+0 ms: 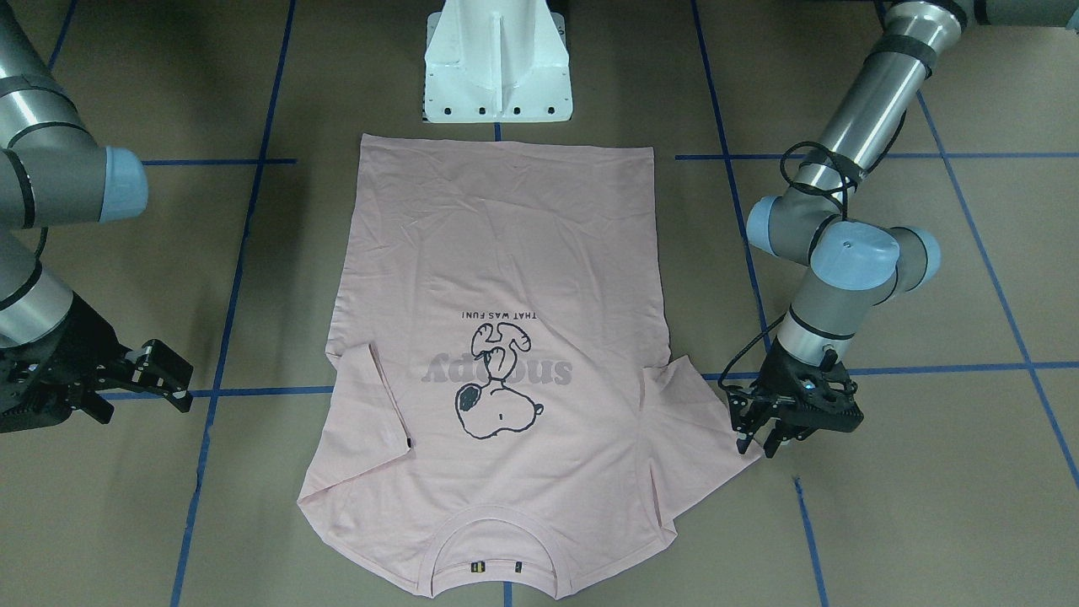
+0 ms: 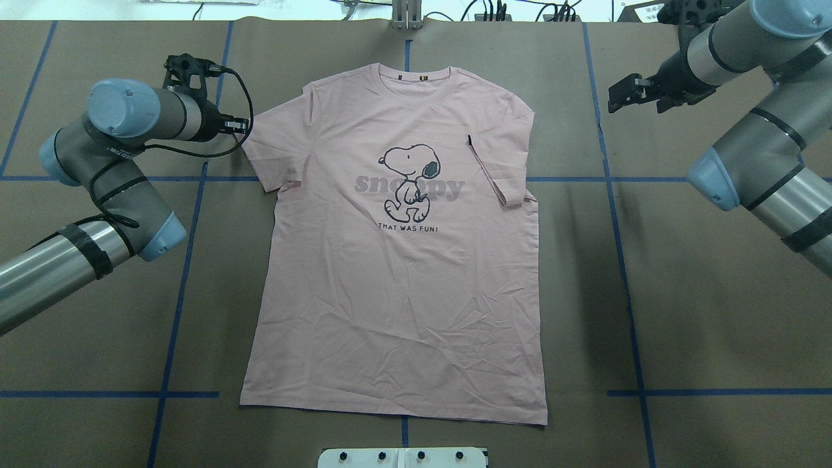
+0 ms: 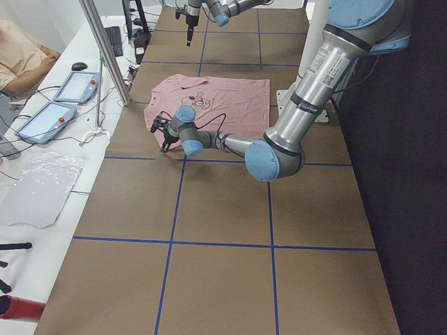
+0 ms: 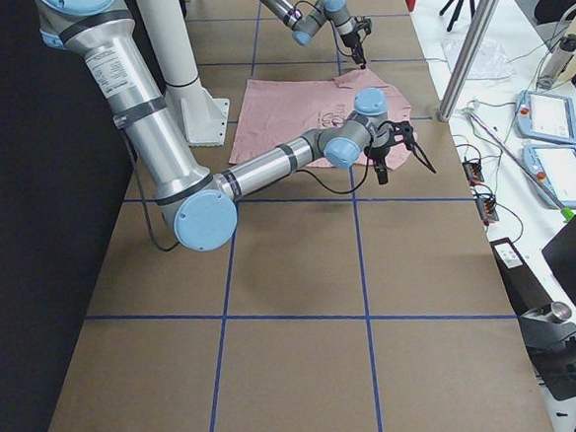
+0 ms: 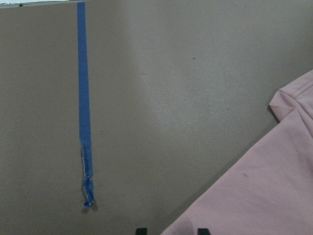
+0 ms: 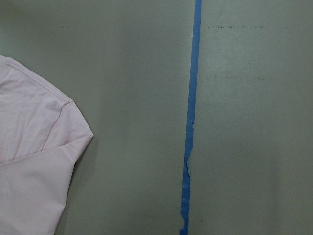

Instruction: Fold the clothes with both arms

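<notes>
The pale pink T-shirt (image 2: 396, 279) lies flat and front up, collar (image 2: 416, 81) at the far side from my base. It also shows in the front view (image 1: 506, 236). Its left sleeve (image 2: 497, 172) is folded in over the chest. Its right sleeve (image 2: 273, 149) lies spread out. My left gripper (image 2: 246, 127) is low at that sleeve's tip and open. In the left wrist view (image 5: 171, 230) the sleeve edge (image 5: 264, 196) lies between the two fingertips. My right gripper (image 2: 621, 97) is open, empty and apart from the shirt, off its left shoulder (image 6: 29, 147).
The white pedestal base (image 1: 497, 67) stands just behind the shirt's hem. Blue tape lines (image 6: 193, 122) cross the brown table cover. In the left side view an operator (image 3: 21, 52), tablets (image 3: 73, 87) and a metal post (image 3: 105, 49) stand along the far table edge.
</notes>
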Controlling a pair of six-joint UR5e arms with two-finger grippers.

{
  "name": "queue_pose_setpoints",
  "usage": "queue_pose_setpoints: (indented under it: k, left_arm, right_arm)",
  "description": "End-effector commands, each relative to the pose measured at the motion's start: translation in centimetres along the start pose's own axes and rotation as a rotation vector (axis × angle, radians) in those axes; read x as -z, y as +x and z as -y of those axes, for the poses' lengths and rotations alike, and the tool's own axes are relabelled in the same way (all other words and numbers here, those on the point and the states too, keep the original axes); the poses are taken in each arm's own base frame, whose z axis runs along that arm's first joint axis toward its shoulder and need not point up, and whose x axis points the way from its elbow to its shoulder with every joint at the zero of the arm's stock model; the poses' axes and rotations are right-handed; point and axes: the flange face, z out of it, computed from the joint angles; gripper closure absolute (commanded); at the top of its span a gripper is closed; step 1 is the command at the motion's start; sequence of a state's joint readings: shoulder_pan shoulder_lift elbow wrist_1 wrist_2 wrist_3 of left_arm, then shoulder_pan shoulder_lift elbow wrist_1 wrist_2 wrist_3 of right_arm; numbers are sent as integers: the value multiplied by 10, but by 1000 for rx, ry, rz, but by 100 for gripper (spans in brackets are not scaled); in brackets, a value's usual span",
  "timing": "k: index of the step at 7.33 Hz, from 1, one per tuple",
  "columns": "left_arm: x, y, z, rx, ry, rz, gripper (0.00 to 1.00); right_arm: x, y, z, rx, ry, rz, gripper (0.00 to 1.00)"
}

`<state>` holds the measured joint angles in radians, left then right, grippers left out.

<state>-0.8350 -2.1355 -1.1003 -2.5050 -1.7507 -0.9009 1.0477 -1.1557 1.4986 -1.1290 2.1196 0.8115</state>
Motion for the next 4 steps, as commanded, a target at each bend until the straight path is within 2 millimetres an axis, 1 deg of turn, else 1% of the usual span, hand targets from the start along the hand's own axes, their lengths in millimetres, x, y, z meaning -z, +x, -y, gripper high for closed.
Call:
queue_pose_setpoints:
  k: [1,2,4]
  left_arm:
    - [-3,2,-5,-3,3,8,69]
    - [-4,2,-5,-7,0,10,100]
    - [-3,4,-5,-15,3,4,100]
  right_arm:
    - [0,1,0,0,0,-1,0]
    - [0,0,0,0,1,0,0]
    - [0,0,0,0,1,0,0]
